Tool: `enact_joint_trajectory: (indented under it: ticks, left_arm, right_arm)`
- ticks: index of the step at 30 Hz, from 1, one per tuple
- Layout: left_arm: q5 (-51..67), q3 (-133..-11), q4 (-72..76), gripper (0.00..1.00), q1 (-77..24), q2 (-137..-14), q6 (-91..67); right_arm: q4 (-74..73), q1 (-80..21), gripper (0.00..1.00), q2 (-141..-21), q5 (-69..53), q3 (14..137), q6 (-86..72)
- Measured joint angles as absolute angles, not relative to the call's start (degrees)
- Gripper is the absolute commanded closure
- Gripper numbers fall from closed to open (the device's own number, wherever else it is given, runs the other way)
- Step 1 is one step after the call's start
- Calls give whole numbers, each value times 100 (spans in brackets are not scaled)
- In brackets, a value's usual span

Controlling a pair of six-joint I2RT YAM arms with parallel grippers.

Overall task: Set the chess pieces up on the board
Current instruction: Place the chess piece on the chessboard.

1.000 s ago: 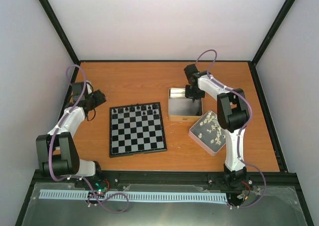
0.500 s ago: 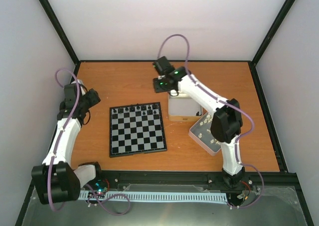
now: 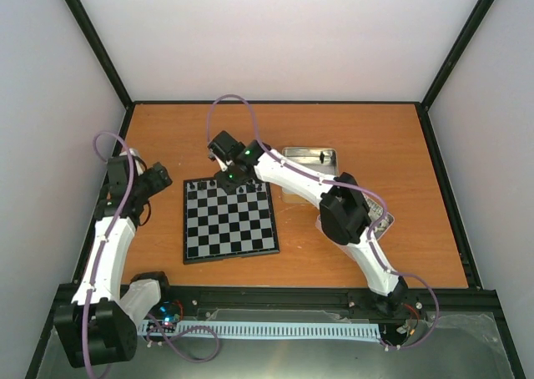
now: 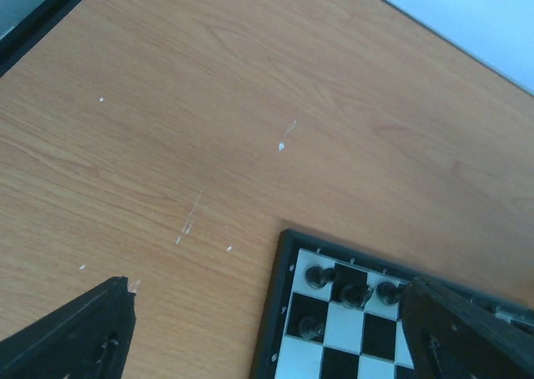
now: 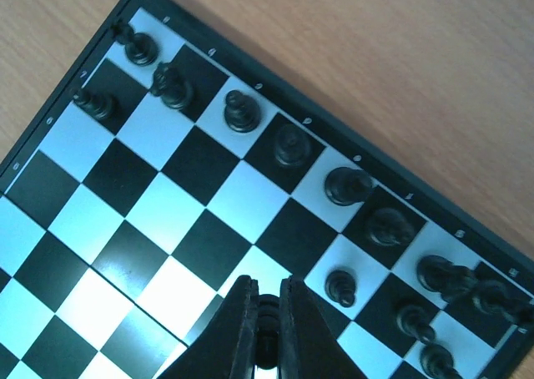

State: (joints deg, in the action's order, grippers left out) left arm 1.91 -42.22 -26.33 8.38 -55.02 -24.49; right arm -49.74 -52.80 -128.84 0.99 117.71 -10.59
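Your right arm stretches left over the flat black-and-silver chessboard (image 3: 229,224), right tool (image 5: 267,333) clamping a tiny black plastic chessman (image 5: 267,310), its lean unclear; left tool (image 4: 267,289) gapes, empty.

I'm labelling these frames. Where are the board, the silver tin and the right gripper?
board (image 3: 229,229): top view, bare middle squares.
silver tin (image 3: 302,151): top view, far rim.
right gripper (image 5: 267,285): right wrist view, between its fingertips, shut on a black piece (image 5: 267,320).
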Motion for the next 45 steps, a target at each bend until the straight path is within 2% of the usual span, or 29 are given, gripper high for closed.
enact_joint_trajectory:
  ticks: [3,16,45]
  left_arm:
    - [123,-4224,-2888,0,838,-5358,-2449]
    - [-19,-4296,-3439,0,838,-5076,-2451]
    - [-204,-4292,-3452,0,838,-5245,-2491]
  right_arm:
    - [-4974,-5343,97,-12954,14,11771,-939]
    - [-5006,-5339,97,-13526,-27,12258,-932]
    - [-5076,-5103,93,-13946,-270,12560,-1140]
